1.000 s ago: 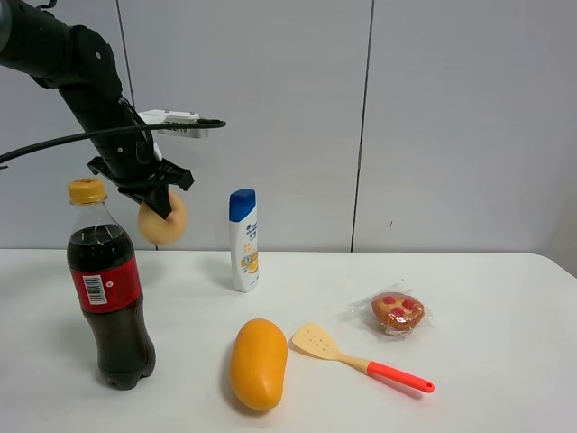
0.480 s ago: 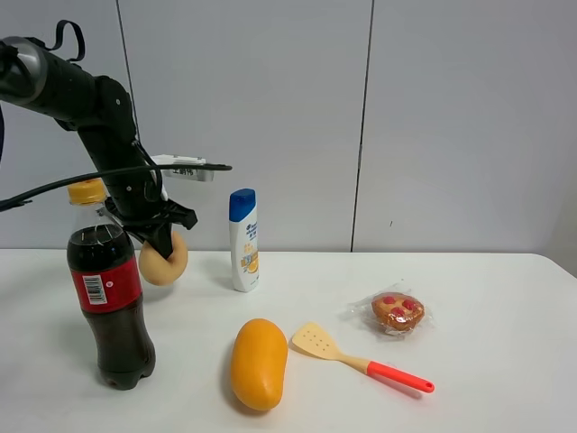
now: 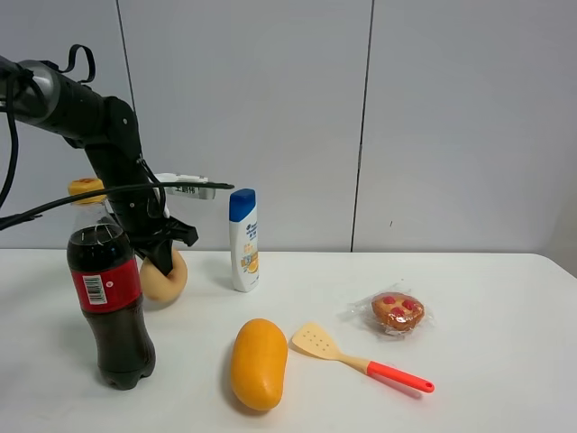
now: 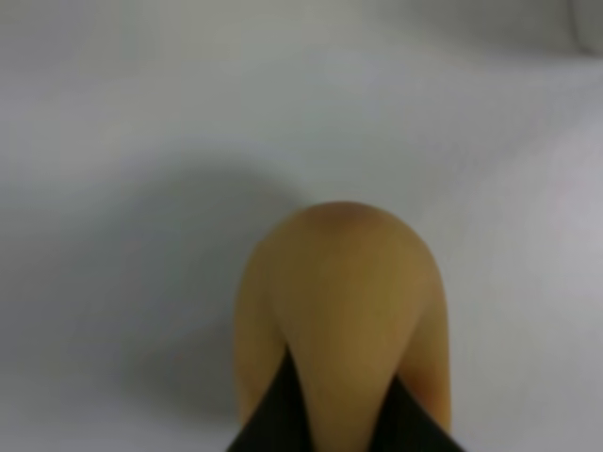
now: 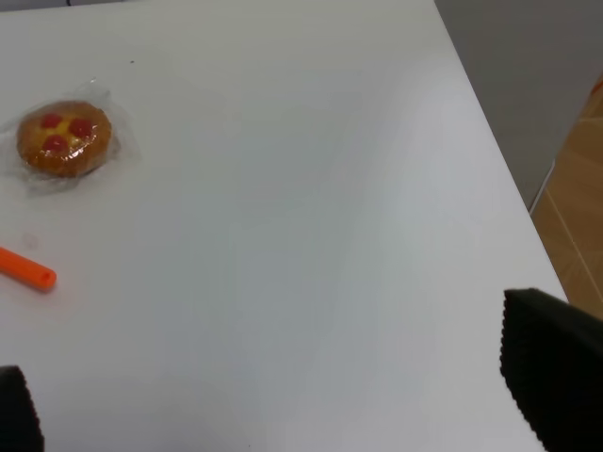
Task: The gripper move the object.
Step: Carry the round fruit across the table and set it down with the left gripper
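Note:
The peach-like ball is tan-orange and sits at or just above the white table, at the back left behind the cola bottle. My left gripper, a black claw, is shut on it from above. In the left wrist view the ball fills the middle, with a black fingertip on each side of its lower part and its shadow close beneath. My right gripper is open and empty over the table's right end; it is out of the exterior high view.
A cola bottle stands just in front of the ball. A white shampoo bottle stands to its right. A mango, a spatula and a wrapped pastry lie mid-table. The table's right edge is near my right gripper.
My left gripper has come down with the ball, from level with the cola bottle's cap to the table surface behind the bottle. Nothing else has moved.

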